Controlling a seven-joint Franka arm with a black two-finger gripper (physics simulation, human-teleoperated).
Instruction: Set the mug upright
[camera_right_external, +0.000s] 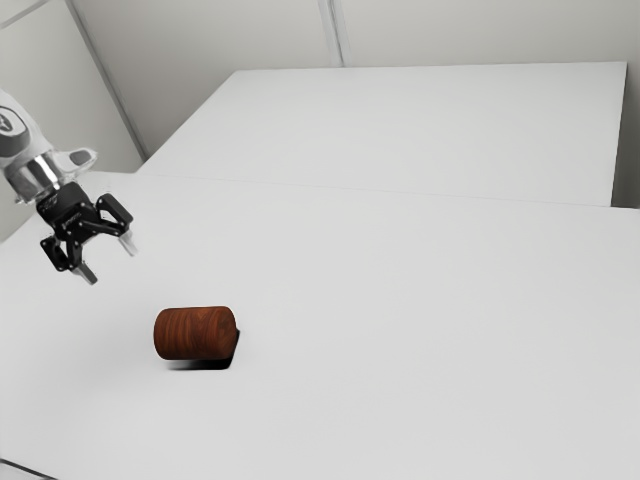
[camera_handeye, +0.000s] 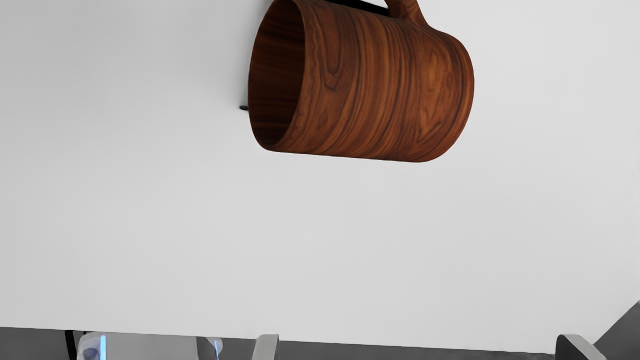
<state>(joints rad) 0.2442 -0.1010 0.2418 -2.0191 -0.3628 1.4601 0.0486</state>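
Wide apart and holding nothing, the two fingers of my black gripper (camera_right_external: 110, 260) hang above a white table (camera_right_external: 400, 400), my arm (camera_right_external: 28, 160) reaching in from the exterior view's left. The task's mug, a brown wood-grained piece (camera_right_external: 195, 333), lies on its side on the tabletop, in the lower part of the exterior view and toward that view's left, lower in that picture than my fingertips and nearer the exterior view's right than they are. A dark shadow (camera_right_external: 205, 365) pools along its underside. Nothing of mine touches it

In the wrist view, the mug lies out ahead of my fingertips, well apart from them, its long side running roughly parallel to the line from one finger to the other. Its hollow mouth (camera_handeye: 277, 75) opens to one side, the rounded base (camera_handeye: 457, 90) is at the other end, and the handle (camera_handeye: 407, 11) juts from the side facing away from me, partly cut off by the picture's edge. A small dark spot (camera_handeye: 243, 107) shows just beside the rim. Near my fingers, past the table's edge, stands a pale grey object with a blue-lit strip (camera_handeye: 103, 347), too little of it in frame to identify
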